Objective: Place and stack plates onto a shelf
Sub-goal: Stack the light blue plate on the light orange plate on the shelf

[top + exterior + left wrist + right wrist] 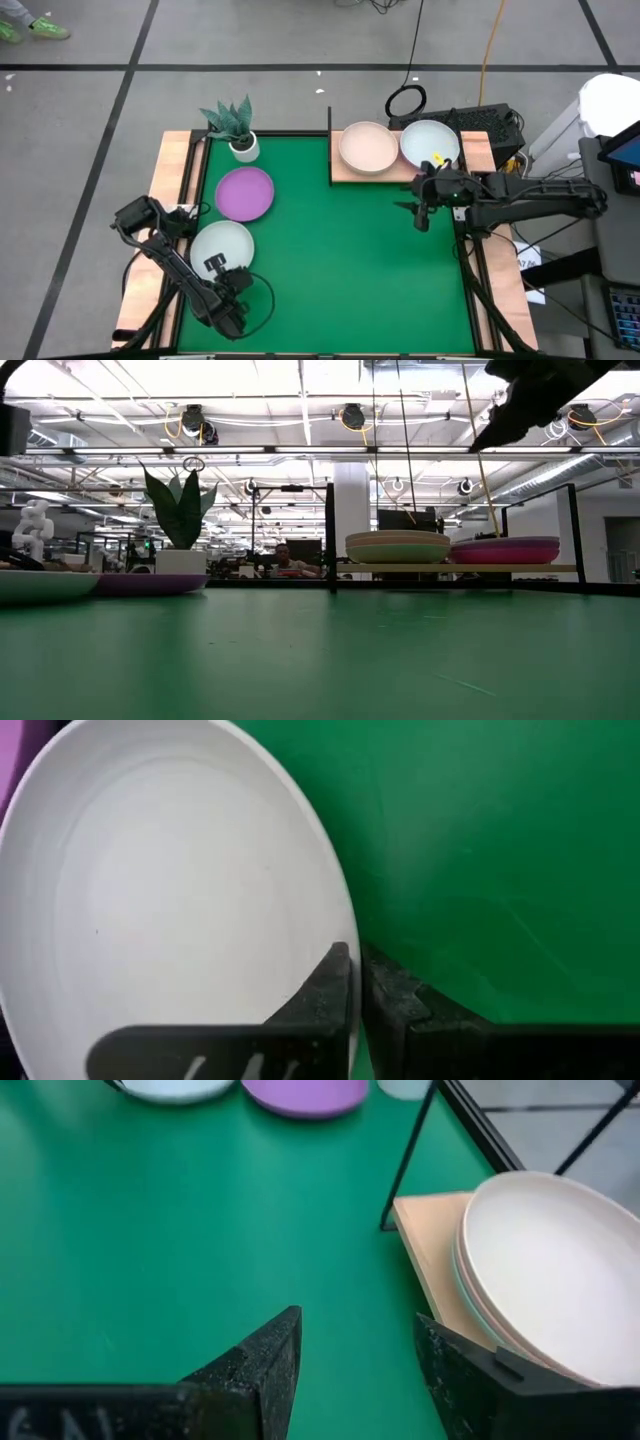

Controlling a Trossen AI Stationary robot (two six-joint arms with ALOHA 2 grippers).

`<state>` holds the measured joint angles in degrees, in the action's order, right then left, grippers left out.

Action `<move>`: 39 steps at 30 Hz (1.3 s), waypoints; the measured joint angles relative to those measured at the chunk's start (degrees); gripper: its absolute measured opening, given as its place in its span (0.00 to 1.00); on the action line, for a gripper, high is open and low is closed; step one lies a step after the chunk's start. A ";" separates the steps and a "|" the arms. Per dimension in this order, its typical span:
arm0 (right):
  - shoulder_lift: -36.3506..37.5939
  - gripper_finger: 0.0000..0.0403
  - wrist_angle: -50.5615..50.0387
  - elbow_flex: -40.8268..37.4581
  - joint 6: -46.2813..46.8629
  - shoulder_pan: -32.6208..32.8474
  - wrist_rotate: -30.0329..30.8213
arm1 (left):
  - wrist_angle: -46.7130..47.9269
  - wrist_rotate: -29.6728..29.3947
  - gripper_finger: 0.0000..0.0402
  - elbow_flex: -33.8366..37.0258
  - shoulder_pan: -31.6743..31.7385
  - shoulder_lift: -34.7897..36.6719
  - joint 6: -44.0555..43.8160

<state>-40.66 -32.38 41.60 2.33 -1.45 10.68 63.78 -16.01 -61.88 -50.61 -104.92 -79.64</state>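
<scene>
A whitish plate (222, 243) lies on the green mat near the table's near-left corner, and my left gripper (225, 270) is shut on its near rim. A purple plate (245, 193) lies just beyond it. The light-wood shelf (345, 178) with its black post (329, 120) stands at the far right and carries two stacks: one topped by a cream plate (367, 147), one by a whitish plate (430, 142). My right gripper (422, 213) hovers open above the mat, just in front of the shelf (425, 1245), and holds nothing. My left gripper (357, 982) has the whitish plate's rim (352, 935) pinched between its two fingers, one finger inside the plate and one (395, 990) outside it. The fingers come from the table's near side. In the low view the plate (40, 585) rests flat on the mat.
A small white plant pot (243, 147) stands at the mat's far-left corner, beyond the purple plate. Wooden strips (172, 170) edge the mat. The middle of the green mat (350, 260) is open room between the two arms.
</scene>
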 joint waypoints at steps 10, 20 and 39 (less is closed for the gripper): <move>0.00 0.43 4.79 0.00 -0.35 3.33 -0.19 | 6.97 1.18 0.03 -9.65 3.19 0.02 12.57; -0.02 0.43 4.77 0.00 -0.44 4.26 -0.11 | 10.58 -8.56 0.03 -22.02 6.60 0.04 34.01; -0.02 0.43 -3.49 0.00 5.26 4.26 3.06 | -2.96 -14.10 0.02 -32.73 30.85 0.07 87.37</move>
<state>-40.68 -35.87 41.60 7.59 2.81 13.74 60.82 -30.11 -94.61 -19.77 -104.86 7.73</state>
